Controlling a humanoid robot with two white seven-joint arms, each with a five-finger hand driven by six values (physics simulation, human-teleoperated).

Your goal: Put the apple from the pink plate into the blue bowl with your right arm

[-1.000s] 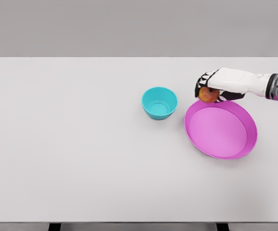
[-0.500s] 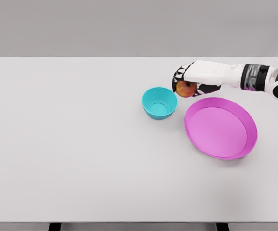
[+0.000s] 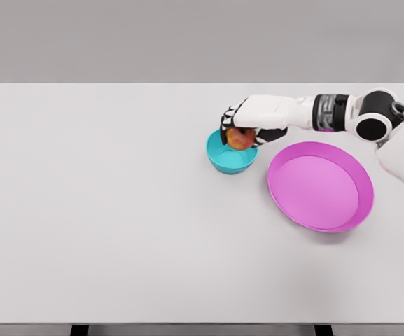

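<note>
apple: round red-yellow apple (image 3: 241, 138) in my grip, hanging over the small teal-blue plastic bowl (image 3: 231, 158), above its far rim.
right hand: white 5-finger right hand (image 3: 247, 124), fingers curled over the apple from above, so the drop path below is clear.
bowl: upright on the white table (image 3: 117, 210), nothing inside.
plate: round pink plate (image 3: 321, 185) just right of bowl, bare.
next: probably centre over the bowl, then release.

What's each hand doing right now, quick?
Right hand: fingers closed on the apple, over the blue bowl.
Left hand: not in view.
</note>
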